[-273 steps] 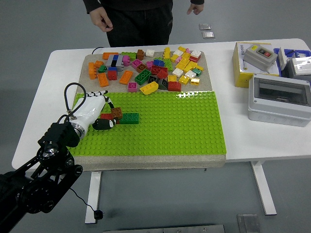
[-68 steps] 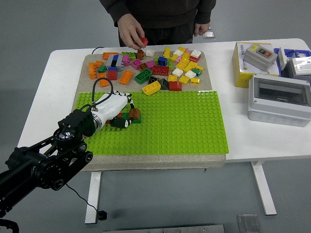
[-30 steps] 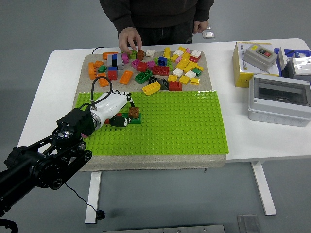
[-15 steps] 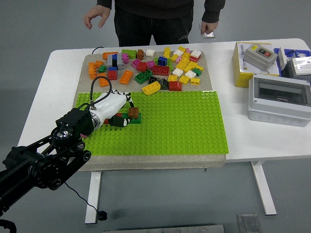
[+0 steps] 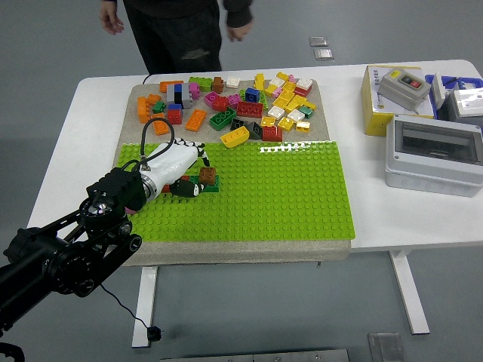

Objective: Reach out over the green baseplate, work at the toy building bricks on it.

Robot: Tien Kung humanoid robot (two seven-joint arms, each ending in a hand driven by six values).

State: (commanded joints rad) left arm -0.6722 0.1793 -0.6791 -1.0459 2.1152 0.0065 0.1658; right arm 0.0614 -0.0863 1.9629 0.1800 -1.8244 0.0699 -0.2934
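Head view: the robot's left hand [image 5: 175, 170], white-shelled with dark fingertips, lies low over the left part of the flat studded green baseplate [image 5: 287, 196]. Its fingers are curled narrowly around a small stack of toy bricks, a brown plastic brick [image 5: 207, 175] sitting on dark green and red plastic bricks [image 5: 209, 186]. How firmly the fingertips pinch the stack cannot be told, though they touch it on its left side. The right arm is not in the picture.

The step in hand looks like seating or adjusting this stack on the studs. To do it well, the hand should press straight down with the fingertips over the top brick, keeping the stack square to the stud rows. Any sideways push would likely tilt the brown brick or lever the green one off. The baseplate rests on a beige slab that may slide, so pressure should stay vertical.

Counts: one baseplate, and one stack of three bricks that can be told apart by the hand. There is one loose heap of mixed coloured bricks [image 5: 241, 105] on the beige slab beyond the plate, too many and too overlapped to count. On the white table [image 5: 377, 219] to the right stand one grey plastic enclosure box [image 5: 434, 154] and one yellow box with a grey switch unit [image 5: 396, 94]. One person [image 5: 177, 26] stands at the far side, hands hanging clear of the bricks.
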